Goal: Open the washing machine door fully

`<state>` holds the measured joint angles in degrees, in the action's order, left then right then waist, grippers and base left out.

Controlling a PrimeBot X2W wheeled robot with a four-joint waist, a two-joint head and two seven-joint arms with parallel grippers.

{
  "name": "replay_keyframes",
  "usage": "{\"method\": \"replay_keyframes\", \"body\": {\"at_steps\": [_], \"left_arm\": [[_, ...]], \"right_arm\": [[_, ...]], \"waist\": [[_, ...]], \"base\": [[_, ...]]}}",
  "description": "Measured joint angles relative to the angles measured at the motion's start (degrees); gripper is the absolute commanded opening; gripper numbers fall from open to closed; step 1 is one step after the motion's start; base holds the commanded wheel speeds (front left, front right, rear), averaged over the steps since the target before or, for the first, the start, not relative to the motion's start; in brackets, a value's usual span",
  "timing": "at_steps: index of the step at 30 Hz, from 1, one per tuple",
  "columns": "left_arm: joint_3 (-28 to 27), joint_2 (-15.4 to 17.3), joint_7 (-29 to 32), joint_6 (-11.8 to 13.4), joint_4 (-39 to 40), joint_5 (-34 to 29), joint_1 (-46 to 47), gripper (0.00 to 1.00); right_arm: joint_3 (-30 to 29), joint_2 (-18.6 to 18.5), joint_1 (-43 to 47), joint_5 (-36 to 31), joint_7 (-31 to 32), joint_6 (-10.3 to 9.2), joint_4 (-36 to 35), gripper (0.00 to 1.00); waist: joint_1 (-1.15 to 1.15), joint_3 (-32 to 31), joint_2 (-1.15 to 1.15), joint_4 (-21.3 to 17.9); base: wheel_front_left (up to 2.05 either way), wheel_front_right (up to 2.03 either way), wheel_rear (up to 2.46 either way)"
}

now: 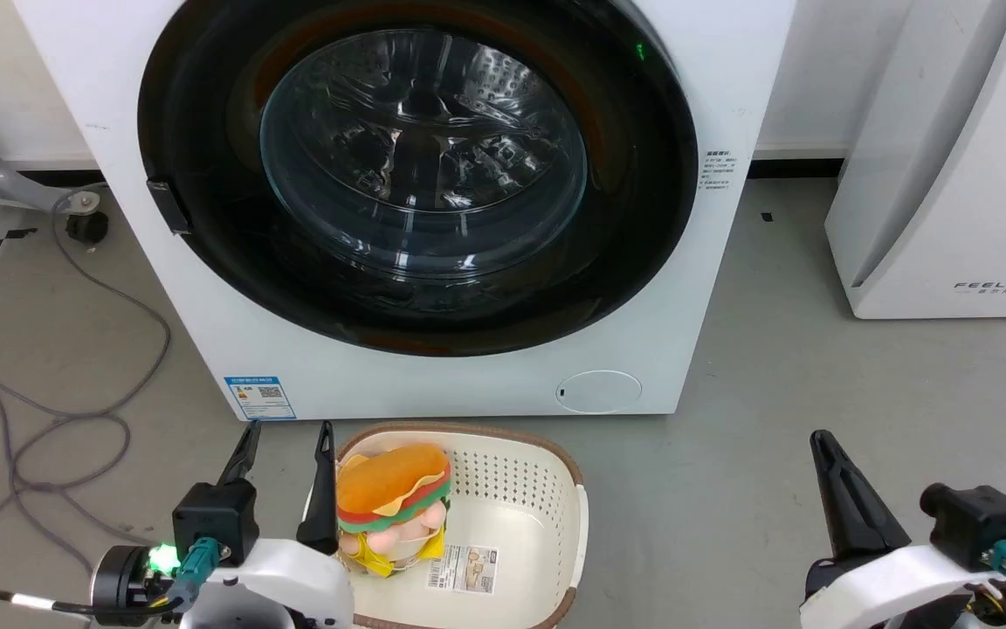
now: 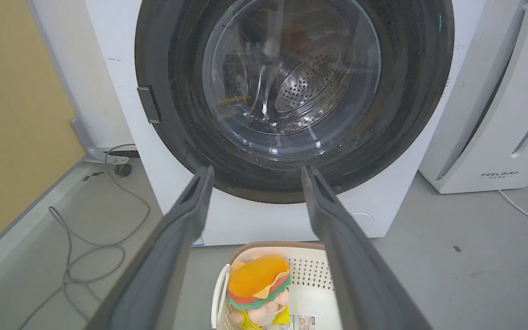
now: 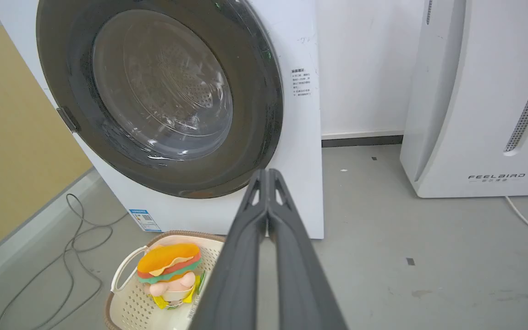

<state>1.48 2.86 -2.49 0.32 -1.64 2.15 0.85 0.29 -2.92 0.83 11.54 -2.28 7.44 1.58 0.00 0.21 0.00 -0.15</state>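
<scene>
The white washing machine (image 1: 433, 384) stands in front of me with its round black door (image 1: 206, 262) flat against its front, a clear glass bowl (image 1: 423, 148) at the centre and a small handle (image 1: 168, 207) on the left rim. The same door (image 2: 397, 137) and door (image 3: 255, 114) face both wrist cameras. My left gripper (image 1: 287, 437) is open at the lower left, well short of the machine, its fingers (image 2: 186, 201) apart. My right gripper (image 1: 820, 441) is shut at the lower right, its fingers (image 3: 264, 192) pressed together on nothing.
A cream basket (image 1: 555, 489) holding a burger-shaped plush toy (image 1: 391, 498) sits on the grey floor just before the machine, beside my left gripper. A white FEELBIRD appliance (image 1: 948, 175) stands to the right. Grey cables (image 1: 75, 419) loop over the floor at left.
</scene>
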Motion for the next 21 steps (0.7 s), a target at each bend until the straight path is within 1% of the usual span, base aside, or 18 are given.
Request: {"method": "replay_keyframes", "body": {"at_steps": [6, 10, 11, 15, 21], "left_arm": [[0.4, 0.0, -0.7, -0.1, -0.3, 0.6, 0.0, 1.0], [0.7, 0.0, -1.2, -0.5, -0.4, 0.6, 0.0, 1.0], [0.9, 0.0, -1.3, -0.5, -0.4, 0.9, 0.1, 1.0], [1.0, 0.0, -1.7, -0.6, -0.4, 1.1, 0.3, 1.0], [1.2, 0.0, -2.6, -1.4, -0.4, 1.1, 1.3, 1.0]], "right_arm": [[0.0, 0.0, -0.7, 9.1, -0.9, 0.0, 0.5, 0.0], [-1.0, 0.0, -2.5, 15.0, -1.4, 0.0, 0.8, 0.0], [-1.8, 0.0, -3.7, 17.6, -1.4, 0.0, 1.1, 0.0], [-3.0, -0.2, -6.4, 23.2, -1.7, 0.0, 2.0, 0.0], [-4.3, -1.7, -12.0, 31.8, -1.9, -0.01, 4.3, 0.0]], "waist": [[0.0, 0.2, 0.0, 0.1], [0.0, 0.5, 0.0, 0.2], [0.0, 0.8, 0.0, 0.3], [0.0, 1.5, 0.0, 0.3], [0.0, 3.4, 0.0, 0.5]], "base": [[0.0, 0.0, 0.0], [0.0, 0.0, 0.0], [0.0, 0.0, 0.0], [0.0, 0.0, 0.0], [0.0, 0.0, 0.0]]}}
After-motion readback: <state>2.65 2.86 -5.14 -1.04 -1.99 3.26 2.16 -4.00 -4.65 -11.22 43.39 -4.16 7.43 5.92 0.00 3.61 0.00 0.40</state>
